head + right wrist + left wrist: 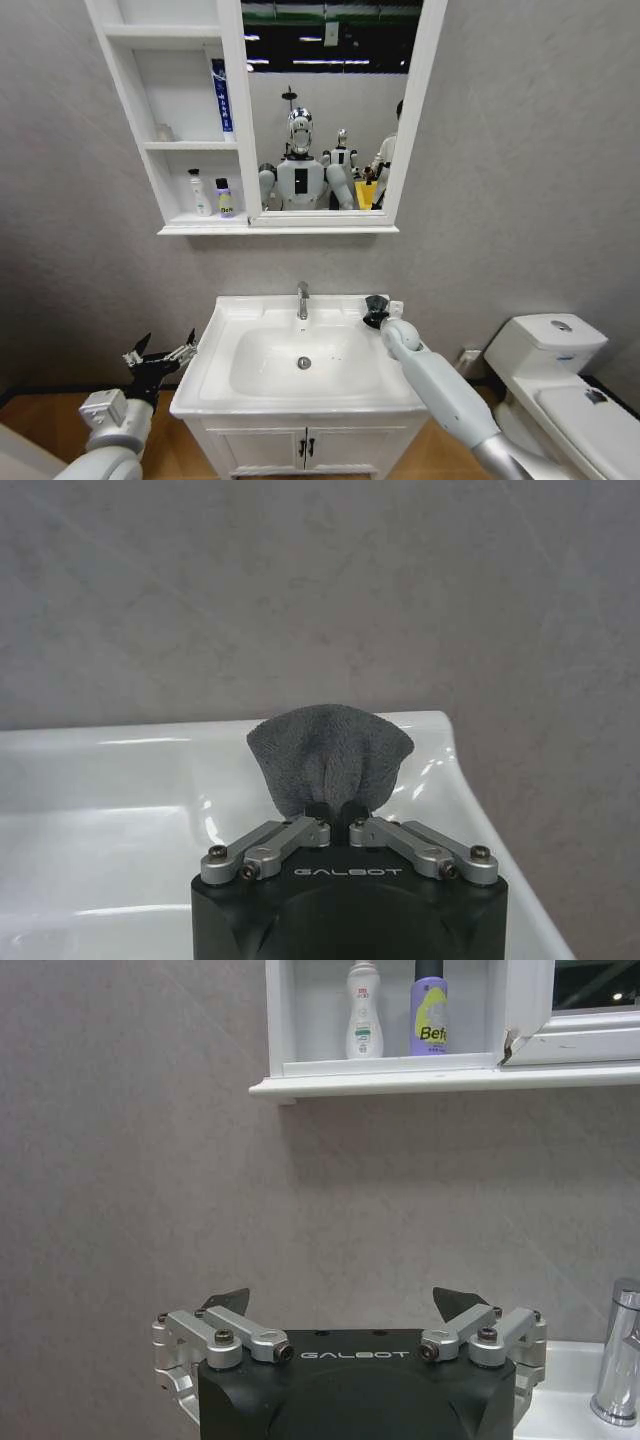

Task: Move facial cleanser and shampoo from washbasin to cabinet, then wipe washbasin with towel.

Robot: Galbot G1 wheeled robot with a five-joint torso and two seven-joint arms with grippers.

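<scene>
Grey towel (330, 755), soft and light, best pinched at a bunched fold, is held clamped in the right tool (338, 825) at the washbasin's (215, 330) 2 o'clock corner; left tool (345, 1305) is parked apart at 9 o'clock.

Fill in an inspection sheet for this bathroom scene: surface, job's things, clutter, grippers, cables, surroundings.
Surface: white ceramic washbasin, chrome tap at the back.
Job's things: white pump bottle and purple bottle on the white wall cabinet's lowest shelf; dark grey towel.
Clutter: blue tube on the middle shelf.
Grippers: right gripper shut on the towel at the basin's back right corner; left gripper open beside the basin's left edge.
Cables: nothing seen.
Surroundings: grey wall, white toilet at right.
</scene>
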